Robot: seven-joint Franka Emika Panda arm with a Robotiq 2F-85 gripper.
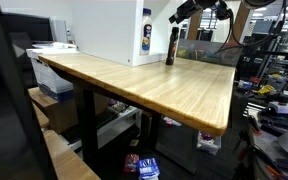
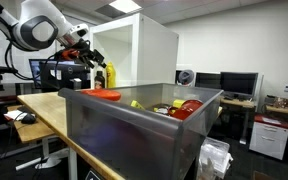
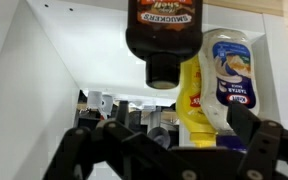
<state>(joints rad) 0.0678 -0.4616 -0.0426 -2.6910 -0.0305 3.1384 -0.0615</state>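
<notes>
In the wrist view we read "SMUCKERS" in pale capitals on the label of the dark bottle (image 3: pixel 164 30), just above its cap; the lettering above that word is cut off by the picture's top edge. Next along, the white bottle (image 3: pixel 224 50) carries a blue label (image 3: pixel 236 88) on which we faintly make out "TARTAR SAUCE" in small white letters. The yellow bottle (image 3: pixel 192 115) between them shows a red patch whose print we cannot read. In an exterior view the white bottle's blue label (image 1: pixel 146 38) is too small for us to read
</notes>
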